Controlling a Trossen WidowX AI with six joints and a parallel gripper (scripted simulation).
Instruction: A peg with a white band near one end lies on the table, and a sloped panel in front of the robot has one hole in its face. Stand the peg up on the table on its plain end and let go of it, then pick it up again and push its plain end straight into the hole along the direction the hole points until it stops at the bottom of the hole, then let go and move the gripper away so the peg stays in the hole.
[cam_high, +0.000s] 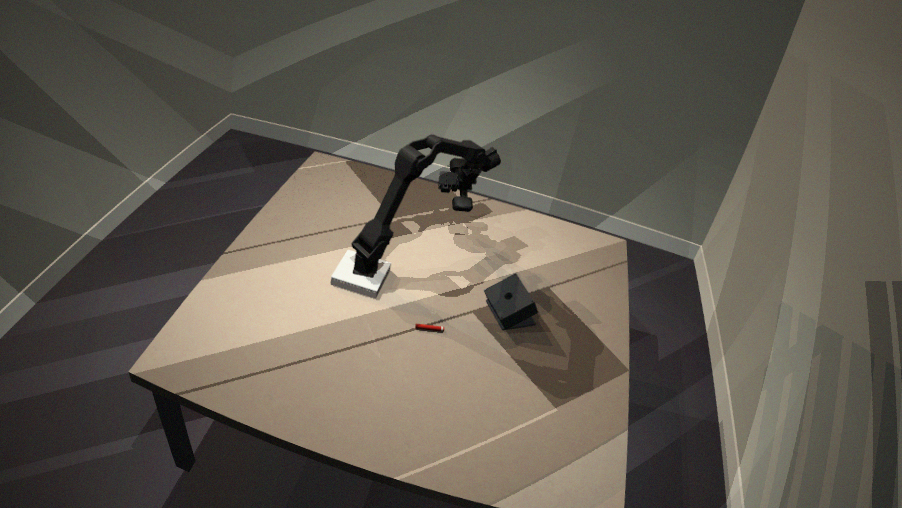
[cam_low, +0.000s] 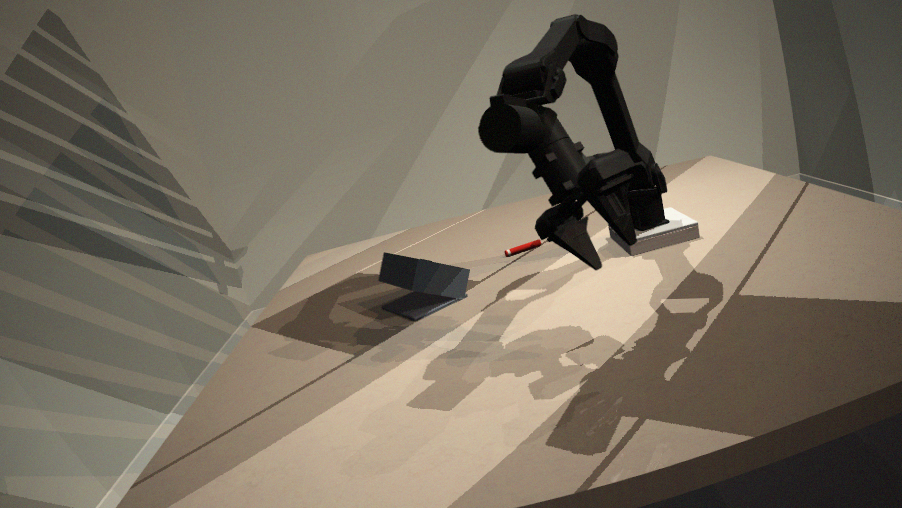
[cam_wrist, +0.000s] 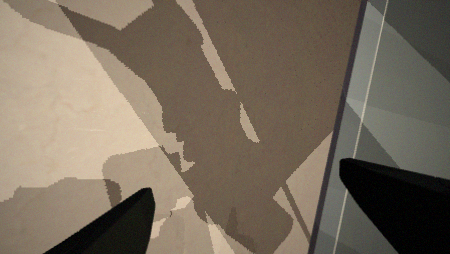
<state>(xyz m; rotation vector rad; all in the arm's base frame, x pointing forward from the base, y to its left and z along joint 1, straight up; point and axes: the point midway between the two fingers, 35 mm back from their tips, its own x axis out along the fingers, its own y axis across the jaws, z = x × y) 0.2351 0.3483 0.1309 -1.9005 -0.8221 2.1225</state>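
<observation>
A red peg (cam_high: 428, 327) (cam_low: 525, 246) lies on its side on the table. Its white-banded end points towards the sloped panel, and its plain end points away from it. The dark sloped panel (cam_high: 516, 309) (cam_low: 435, 279) stands on a flat foot; its single round hole (cam_high: 508, 295) shows in the top view and is hidden in the exterior view. My gripper (cam_high: 455, 194) (cam_low: 616, 255) (cam_wrist: 247, 181) is wide open and empty. It hangs above the table, away from both peg and panel. Neither peg nor panel shows in the wrist view.
The arm's white base block (cam_high: 347, 271) (cam_low: 665, 243) sits on the table (cam_high: 302, 391) (cam_low: 353, 448), with the peg between it and the panel in the top view. Arm shadows fall across the table. A table edge and the wall beyond show at the right of the wrist view.
</observation>
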